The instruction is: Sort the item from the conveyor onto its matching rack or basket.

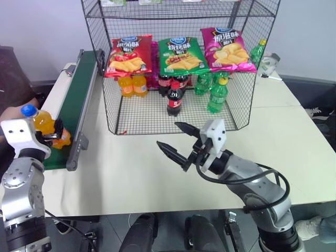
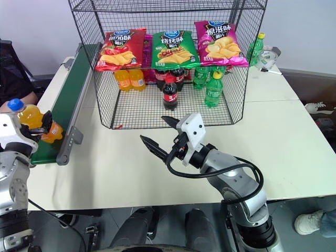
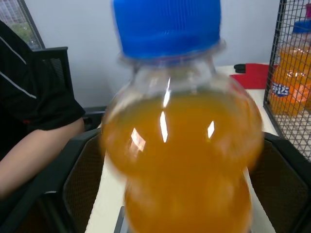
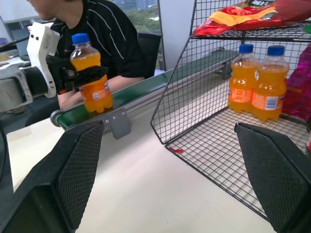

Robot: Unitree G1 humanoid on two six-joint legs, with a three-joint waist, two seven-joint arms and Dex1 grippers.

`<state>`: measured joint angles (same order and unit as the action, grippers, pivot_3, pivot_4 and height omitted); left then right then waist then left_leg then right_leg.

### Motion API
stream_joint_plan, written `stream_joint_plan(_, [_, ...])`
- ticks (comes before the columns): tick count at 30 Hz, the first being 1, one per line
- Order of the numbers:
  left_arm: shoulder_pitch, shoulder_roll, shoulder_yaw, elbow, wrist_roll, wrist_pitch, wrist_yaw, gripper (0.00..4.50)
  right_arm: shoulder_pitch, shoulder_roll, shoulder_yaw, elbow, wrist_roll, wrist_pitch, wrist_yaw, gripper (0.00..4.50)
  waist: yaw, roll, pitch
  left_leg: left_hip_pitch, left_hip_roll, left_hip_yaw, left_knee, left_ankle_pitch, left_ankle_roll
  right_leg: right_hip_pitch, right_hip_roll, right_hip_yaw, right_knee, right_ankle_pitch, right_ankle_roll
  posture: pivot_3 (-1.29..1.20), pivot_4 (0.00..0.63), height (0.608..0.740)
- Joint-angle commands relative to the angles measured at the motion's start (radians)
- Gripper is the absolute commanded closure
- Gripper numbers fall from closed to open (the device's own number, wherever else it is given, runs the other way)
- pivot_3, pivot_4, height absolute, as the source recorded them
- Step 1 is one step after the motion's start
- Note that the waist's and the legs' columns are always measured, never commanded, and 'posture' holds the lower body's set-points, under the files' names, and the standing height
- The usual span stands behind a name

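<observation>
Orange soda bottle [image 4: 90, 73]: blue cap, orange label, upright, at the near end of the conveyor [image 1: 79, 94], base level with the belt; I cannot tell whether it rests on it.
Left gripper [image 4: 80, 76]: black fingers open around the orange soda bottle at its waist, reaching in from the side away from the wire rack [image 1: 178, 68].
Conveyor: dark-green belt with grey side rails, running along the table [image 1: 294, 157] just beside the wire rack, at the rack's orange-bottle end.
Wire rack: black mesh cage standing on the table; red chip bag [image 1: 128, 55], green chip bag [image 1: 182, 54] and pink chip bag [image 1: 227, 50] hang across its front.
Inside the wire rack: two orange bottles [image 4: 255, 87] under the red bag, cola bottles [image 1: 175, 94] under the green bag, green bottles [image 1: 216, 93] under the pink bag.
Right gripper [image 1: 177, 140]: fingers spread wide with nothing between them, above the table in front of the wire rack, pointing towards the conveyor.
Person [image 4: 97, 34]: dark striped shirt, seated on the far side of the conveyor from the wire rack, forearm [image 3: 34, 155] close by the orange soda bottle.
</observation>
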<state>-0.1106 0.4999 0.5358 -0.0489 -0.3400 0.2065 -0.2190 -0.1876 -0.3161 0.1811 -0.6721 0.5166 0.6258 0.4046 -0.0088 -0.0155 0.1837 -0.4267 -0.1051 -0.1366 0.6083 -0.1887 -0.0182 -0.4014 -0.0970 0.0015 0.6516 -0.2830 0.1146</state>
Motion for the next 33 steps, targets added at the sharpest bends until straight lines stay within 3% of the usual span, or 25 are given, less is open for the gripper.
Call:
stream_joint_plan(1, [0.005,0.018,0.03,-0.047,-0.002,-0.014,0.002,1.84,-0.021,0.011,-0.002,-0.059,0.017,0.001,-0.011,0.0,-0.001,0.0,0.0,0.0,0.0,0.0,0.0,0.0,0.0,0.0,0.0,0.0,0.0,0.0,0.0,0.0,0.15,0.74])
stream_joint_plan(11, [-0.06,0.063,0.042,-0.159,-0.106,0.049,-0.036,1.84,-0.042,0.012,-0.003,-0.055,0.028,0.017,-0.018,0.0,0.002,-0.001,0.0,-0.001,0.0,0.0,0.0,0.0,0.0,0.0,0.0,0.0,0.0,0.0,0.0,0.0,0.15,0.74])
stream_joint_plan(16, [-0.109,0.091,-0.036,-0.267,-0.21,0.157,-0.115,1.84,-0.053,0.016,0.001,-0.043,0.028,0.017,-0.016,0.0,0.0,-0.001,0.0,-0.001,0.0,0.0,0.0,0.0,0.0,0.0,0.0,0.0,0.0,0.0,0.0,0.0,0.15,0.74])
stream_joint_plan(21, [-0.142,0.083,-0.192,-0.32,-0.197,0.211,-0.171,1.84,-0.051,0.015,-0.006,-0.039,0.027,0.011,-0.017,0.0,-0.002,-0.001,0.0,0.0,0.0,0.0,0.0,0.0,0.0,0.0,0.0,0.0,0.0,0.0,0.0,0.0,0.15,0.74])
stream_joint_plan(27, [-0.209,-0.042,-0.378,-0.15,-0.025,0.118,-0.116,1.84,-0.053,0.018,-0.01,-0.037,0.022,0.006,-0.023,0.0,-0.001,-0.001,0.0,0.0,0.0,0.0,0.0,0.0,0.0,0.0,0.0,0.0,0.0,0.0,0.0,0.0,0.15,0.74])
stream_joint_plan(33, [-0.357,-0.205,-0.411,0.177,0.099,-0.147,-0.04,1.84,-0.06,0.026,-0.003,-0.036,0.01,0.006,-0.037,0.0,0.002,-0.001,0.0,-0.001,0.0,0.0,0.0,0.0,0.0,0.004,0.0,-0.001,0.0,0.0,0.0,0.0,0.15,0.74])
